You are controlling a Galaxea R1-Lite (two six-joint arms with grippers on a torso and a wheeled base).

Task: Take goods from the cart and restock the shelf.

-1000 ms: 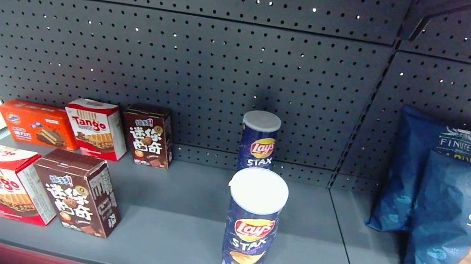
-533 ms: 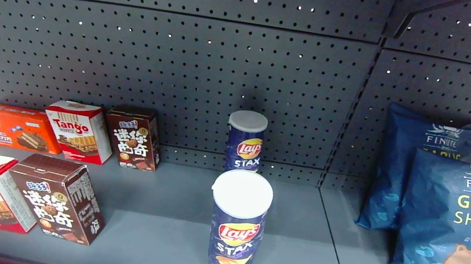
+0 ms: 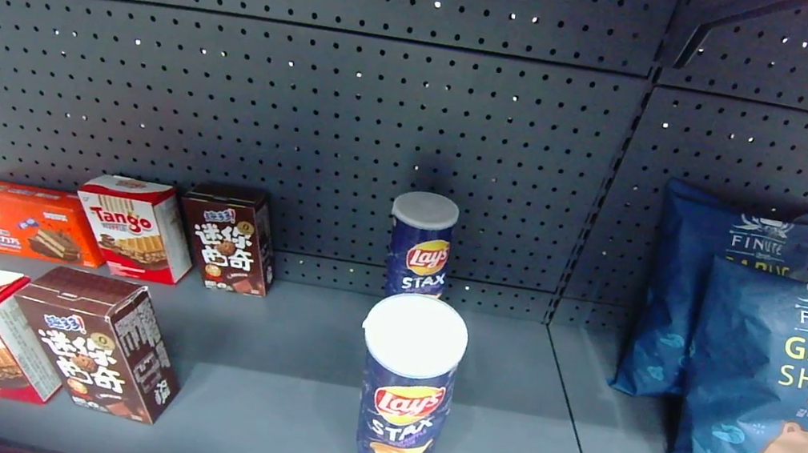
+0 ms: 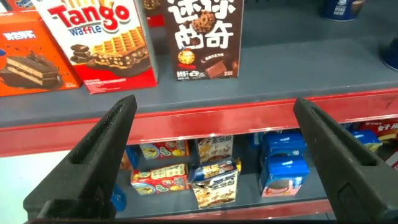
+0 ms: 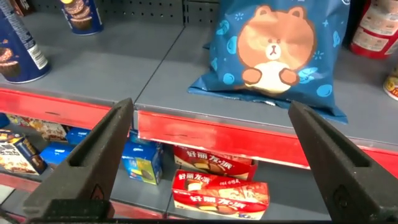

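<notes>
Before the shelf (image 3: 283, 377), the left gripper (image 4: 214, 102) and right gripper (image 5: 211, 104) are held spread wide, with nothing gripped.
Two chip cans are stood mid-shelf, the front can (image 3: 405, 401) near the red edge, the back can (image 3: 420, 245) by the pegboard; boxes (image 3: 97, 344) are ranged left, blue bags (image 3: 782, 400) right. What appear to be snack packs (image 4: 211, 180) are seen on a lower level.
</notes>
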